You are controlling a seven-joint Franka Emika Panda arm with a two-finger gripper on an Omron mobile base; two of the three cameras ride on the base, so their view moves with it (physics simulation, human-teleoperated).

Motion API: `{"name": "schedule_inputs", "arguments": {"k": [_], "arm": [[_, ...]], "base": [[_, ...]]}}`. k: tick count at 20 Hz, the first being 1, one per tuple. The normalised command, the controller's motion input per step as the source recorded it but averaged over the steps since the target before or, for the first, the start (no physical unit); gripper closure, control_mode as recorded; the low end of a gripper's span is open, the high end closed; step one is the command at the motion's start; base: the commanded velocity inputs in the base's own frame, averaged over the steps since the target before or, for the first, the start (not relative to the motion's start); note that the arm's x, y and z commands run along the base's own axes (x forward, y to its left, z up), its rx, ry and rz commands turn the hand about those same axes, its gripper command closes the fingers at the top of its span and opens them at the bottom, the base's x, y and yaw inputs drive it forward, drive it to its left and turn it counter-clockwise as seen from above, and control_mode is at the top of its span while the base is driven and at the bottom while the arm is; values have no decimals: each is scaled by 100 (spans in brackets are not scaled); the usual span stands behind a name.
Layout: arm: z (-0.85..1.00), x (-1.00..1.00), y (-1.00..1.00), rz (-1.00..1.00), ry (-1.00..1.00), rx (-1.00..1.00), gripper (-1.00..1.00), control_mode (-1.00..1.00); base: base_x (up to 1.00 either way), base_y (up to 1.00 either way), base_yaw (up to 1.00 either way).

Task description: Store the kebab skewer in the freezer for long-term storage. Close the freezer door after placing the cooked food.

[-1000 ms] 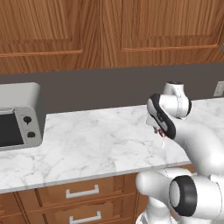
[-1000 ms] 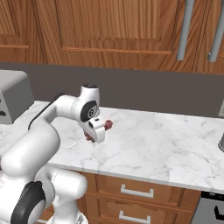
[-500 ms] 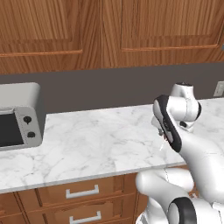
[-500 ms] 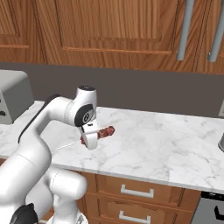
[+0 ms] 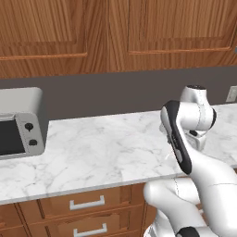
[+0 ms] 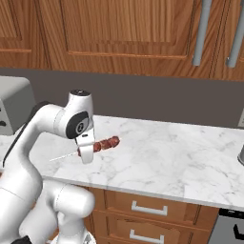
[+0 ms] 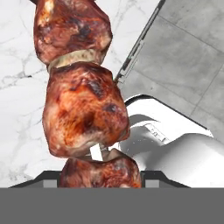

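The kebab skewer point(image 6: 106, 143) was held clear above the marble counter point(image 6: 181, 162), its reddish-brown meat chunks pointing away from the arm and its thin pale stick trailing out the opposite side. In the hand view the chunks point(image 7: 83, 113) were seen very close, running up the middle, with a short pale piece of stick between two of them. The gripper point(image 6: 87, 151) was closed on the skewer, which was clamped between the fingers near the meat. A grey toaster oven point(image 5: 21, 122) was seen standing at the left end of the counter, well apart from the skewer. Wooden cabinets point(image 5: 115, 34) were hung above and drawers point(image 5: 85, 203) were set below.
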Motion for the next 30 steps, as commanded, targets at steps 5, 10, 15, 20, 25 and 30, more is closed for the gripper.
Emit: {"name": "schedule_inputs", "arguments": {"k": [5, 10, 15, 20, 25, 30], "arm": [[35, -21, 12, -1, 0, -12, 100, -100], [0, -30, 0, -1, -2, -13, 100, -100], [0, -33, 1, -3, -5, 0, 100, -100], [0, 0, 0, 0, 0, 0, 100, -100], [0, -2, 0, 0, 0, 0, 100, -100], [0, 0, 0, 0, 0, 0, 100, 100]], "base": [[0, 0, 0], [0, 0, 0], [0, 0, 0], [0, 0, 0], [0, 0, 0], [-55, -11, -12]]}}
